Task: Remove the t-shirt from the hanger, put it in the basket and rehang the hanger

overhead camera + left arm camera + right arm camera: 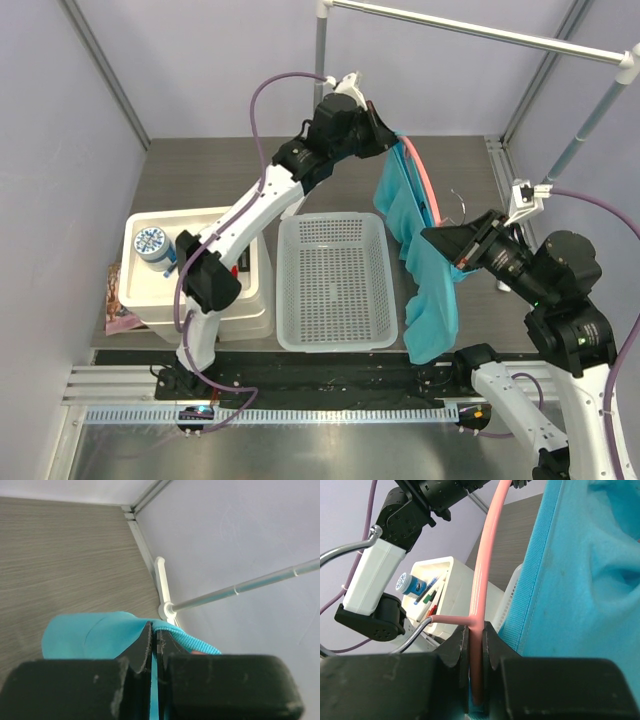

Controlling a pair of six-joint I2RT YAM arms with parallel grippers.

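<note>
The turquoise t-shirt [425, 270] hangs in the air to the right of the white mesh basket, draped along the salmon-pink hanger [426, 178]. My left gripper [392, 137] is shut on the shirt's upper edge at the hanger's far end; the left wrist view shows cloth [95, 635] pinched between the jaws [154, 639]. My right gripper [450, 250] is shut on the hanger's pink bar [487, 575] just by its wire hook [415, 635], with the shirt [585, 575] beside it.
A white mesh basket [336, 340] stands mid-table. A white bin [150, 295] with a blue jar and markers sits at left. The silver rack rail [480, 32] runs overhead at the back right, on posts.
</note>
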